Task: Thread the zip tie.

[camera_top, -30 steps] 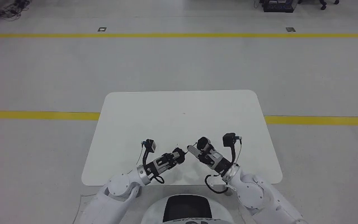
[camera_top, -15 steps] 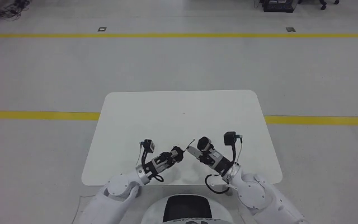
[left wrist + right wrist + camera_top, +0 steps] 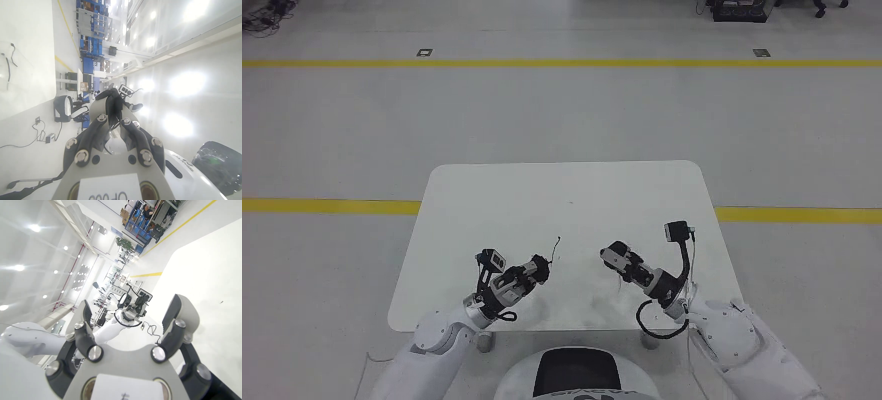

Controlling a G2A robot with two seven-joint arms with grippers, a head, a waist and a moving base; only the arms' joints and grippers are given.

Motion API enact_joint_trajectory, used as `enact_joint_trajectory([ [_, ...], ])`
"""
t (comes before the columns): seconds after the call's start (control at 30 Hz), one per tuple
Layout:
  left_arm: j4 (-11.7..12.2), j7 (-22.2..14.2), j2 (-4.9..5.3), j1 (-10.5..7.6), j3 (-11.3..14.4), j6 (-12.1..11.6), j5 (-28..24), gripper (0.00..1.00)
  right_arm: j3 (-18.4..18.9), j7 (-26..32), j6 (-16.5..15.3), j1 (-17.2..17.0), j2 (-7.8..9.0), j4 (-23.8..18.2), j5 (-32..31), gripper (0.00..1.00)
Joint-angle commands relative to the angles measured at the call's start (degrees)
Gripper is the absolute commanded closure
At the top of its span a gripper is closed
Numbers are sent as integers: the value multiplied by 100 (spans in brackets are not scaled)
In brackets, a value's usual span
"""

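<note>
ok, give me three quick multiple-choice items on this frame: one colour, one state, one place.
1. What colour is the table? A) white B) black C) brown
2. How are the fingers of the right gripper? A) shut tight B) spread open C) bent
3. Where is the zip tie? A) flat on the table B) in the right gripper C) pinched in the left gripper

Key: 1 A, the top view shows a white surface. 2 B, its wrist view shows a wide gap with nothing between the fingers. 3 C, a thin dark strip sticks out past the shut left fingers.
</note>
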Motion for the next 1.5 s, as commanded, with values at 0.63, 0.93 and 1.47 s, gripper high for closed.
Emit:
enact_joint_trajectory([
  [0.63, 108, -322, -48, -145, 145, 41, -584, 100, 218, 1219, 0, 179, -90, 616, 1411, 0],
  [0.93, 386, -531, -113, -393, 541, 44, -875, 100, 294, 2447, 0, 331, -232, 1243, 2571, 0],
  [1.47, 416, -512, -137, -460, 670, 29, -921, 100, 160, 2696, 85, 499, -324, 1535, 2802, 0],
])
